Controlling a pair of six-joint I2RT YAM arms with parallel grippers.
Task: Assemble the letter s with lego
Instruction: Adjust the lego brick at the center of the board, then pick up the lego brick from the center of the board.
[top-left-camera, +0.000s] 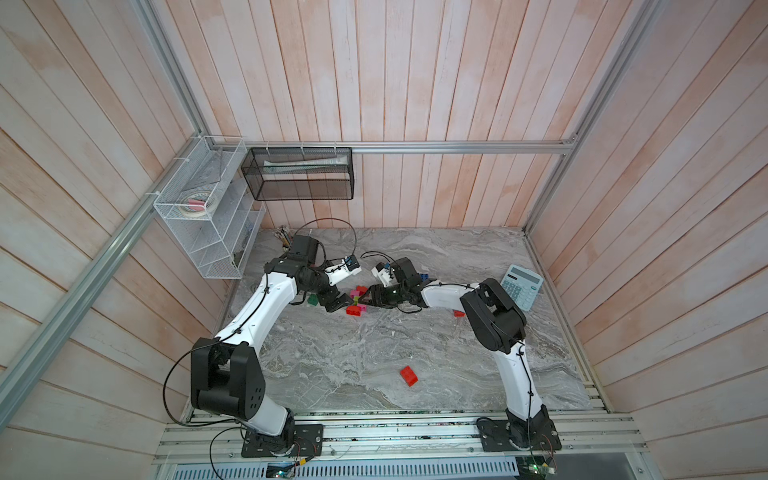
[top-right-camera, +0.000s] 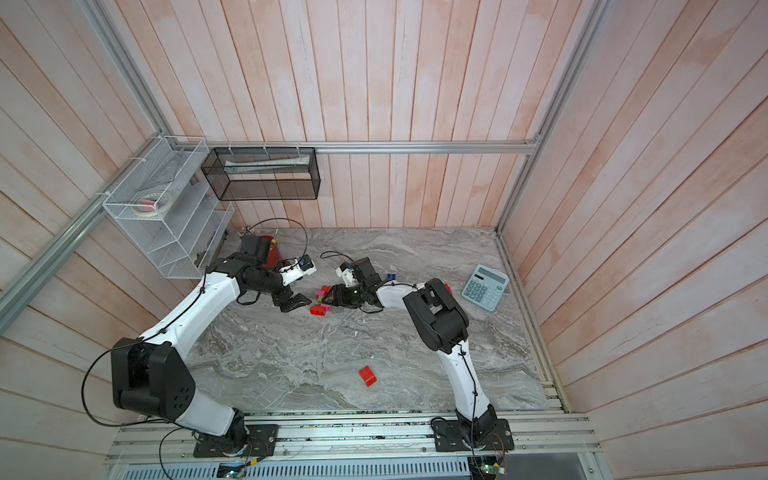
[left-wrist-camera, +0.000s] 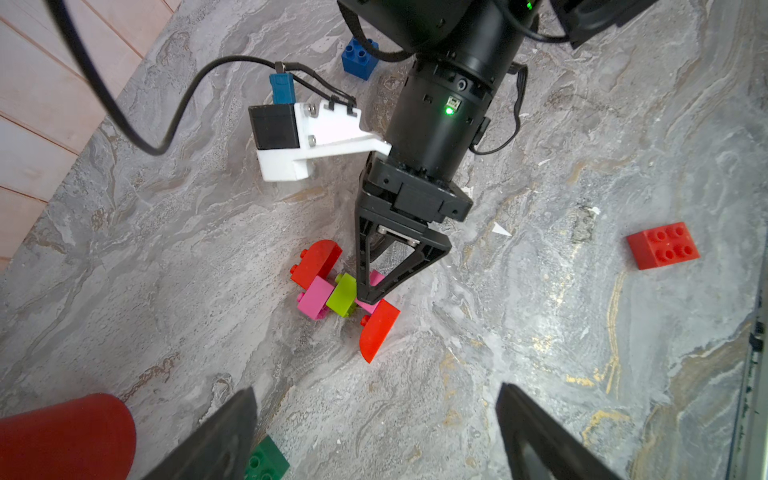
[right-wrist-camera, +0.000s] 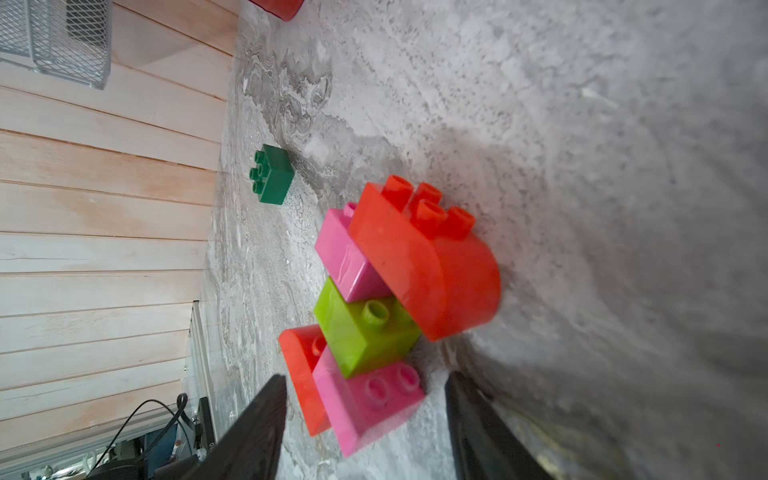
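Lego assembly (right-wrist-camera: 374, 316) lying on counter (top-left-camera: 374, 353), mid-rear: red, pink and lime green pieces, joined. Right gripper (right-wrist-camera: 366, 376) at one end of it, jaws apart, straddling pink brick (right-wrist-camera: 386, 392), no evident contact. Left gripper (left-wrist-camera: 374, 436) just beside assembly, jaws wide apart, empty. Loose pieces: dark green brick (right-wrist-camera: 272, 174) near left gripper, blue brick (left-wrist-camera: 359, 58) beside right arm, red brick (top-left-camera: 409, 375) well apart toward front.

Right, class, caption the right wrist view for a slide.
Right tool, open, facing a red, pink and lime lego cluster; dark green brick apart.
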